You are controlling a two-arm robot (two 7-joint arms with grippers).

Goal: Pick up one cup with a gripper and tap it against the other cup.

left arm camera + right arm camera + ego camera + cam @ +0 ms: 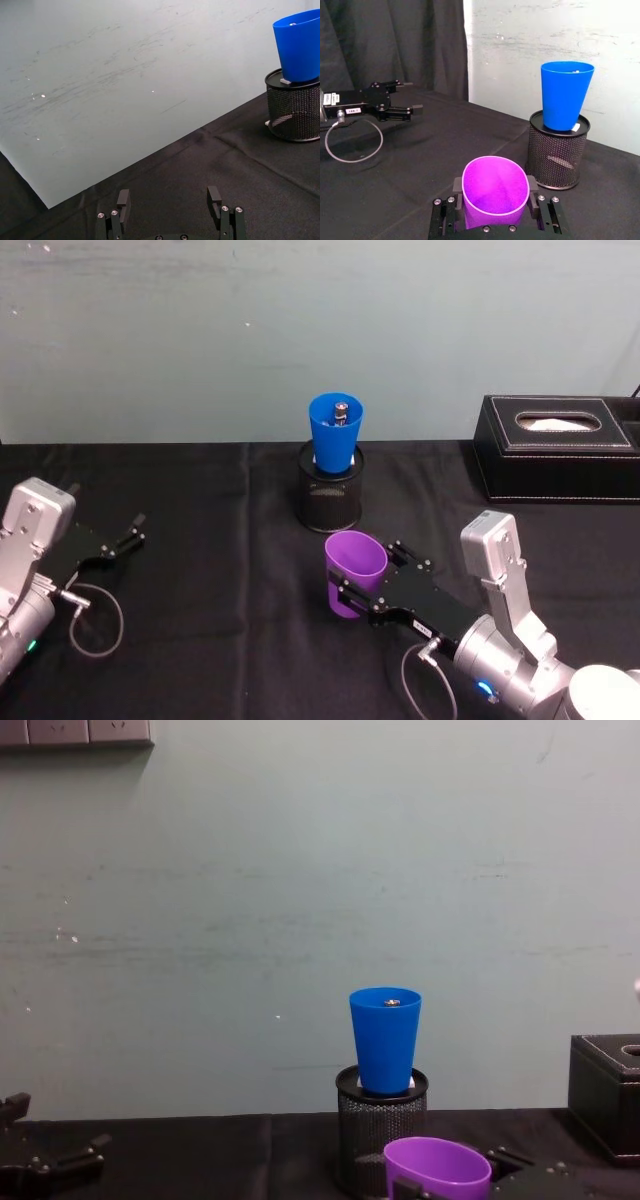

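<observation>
While the right gripper (pixel 362 592) clamps the purple cup (pixel 354 572) by its sidewall, fingers on both sides of the body, the cup sits low, just in front of the mesh holder (pixel 330 498) near table centre; whether it is off the cloth can't be told. Blue cup (pixel 335 432) stands upright on the upturned holder's flat end, raised above the purple rim, apart from it.

Risks, judged:
- Blue cup is perched, not fixed. A hard or high tap likely tips it or knocks it off.
- Purple cup must rise to reach blue wall; going straight forward hits the holder instead and may shove it.
- Smooth tapered plastic may slip or twist in the grip on contact.
- Small object inside blue cup could rattle out.

Left gripper (pixel 125 538) rests at far left, jaws apart, holding nothing.
</observation>
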